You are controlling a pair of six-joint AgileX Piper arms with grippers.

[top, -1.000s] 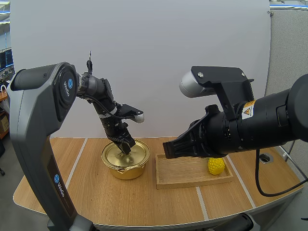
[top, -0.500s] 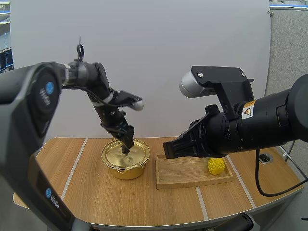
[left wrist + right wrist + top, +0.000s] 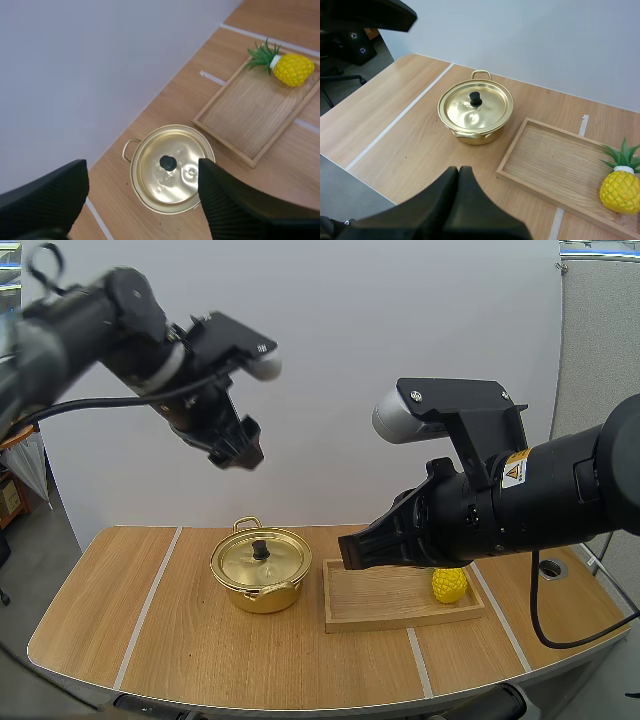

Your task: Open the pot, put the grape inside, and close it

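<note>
Right gripper [image 3: 457, 196]: fingers pressed together into one dark wedge, nothing held. It hangs above the front part of the tabletop [image 3: 200, 640], in the same place as 1.0 s ago.

Wooden tray [image 3: 555, 160]: lies flat, right of the tabletop's centre. In the high view the right arm hides its far edge.

Toy pineapple [image 3: 620, 192]: yellow with a green crown, lying in the tray's right end, partly covered by the right arm in the high view.

Pot [image 3: 262, 570]: gold and shiny, standing just left of the tray with a narrow gap between them, nearer the tabletop's far edge. The lid [image 3: 476, 106] is seated on the pot, with the black knob [image 3: 167, 162] at its centre. One loop handle faces the far edge.

Left gripper [image 3: 238, 448]: fingers spread apart, empty. Its tips were at the knob 0.5 s ago; it now stands high above the pot, well apart from it, and the lid has stayed in place.
</note>
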